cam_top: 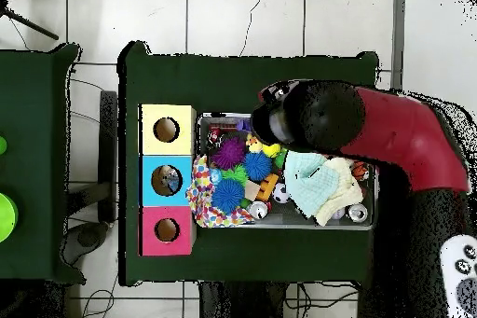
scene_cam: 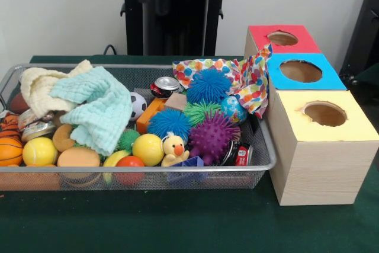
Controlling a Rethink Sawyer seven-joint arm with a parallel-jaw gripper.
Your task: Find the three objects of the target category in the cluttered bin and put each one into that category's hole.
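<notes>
The cluttered bin (scene_cam: 177, 169) is a silver wire-mesh tray on the green table, left of three boxes. It also shows in the overhead view (cam_top: 289, 227). It is heaped with spiky balls, sports balls, cloths, a rubber duck and drink cans. No crushed clear plastic bottle shows; any are hidden under the clutter. The three boxes stand in a row with round holes on top: red (scene_cam: 283, 38), blue (scene_cam: 302, 70), yellow (scene_cam: 324, 114). The red and black arm (cam_top: 373, 132) reaches over the bin in the overhead view. The gripper shows in the overhead view.
A mint cloth (scene_cam: 98, 108) and a cream cloth (scene_cam: 38, 87) cover the bin's left part. A polka-dot cloth (scene_cam: 249, 81) drapes over the bin's right end against the boxes. A metal can (scene_cam: 164, 86) lies at the back. The pedestal (scene_cam: 174, 10) stands behind.
</notes>
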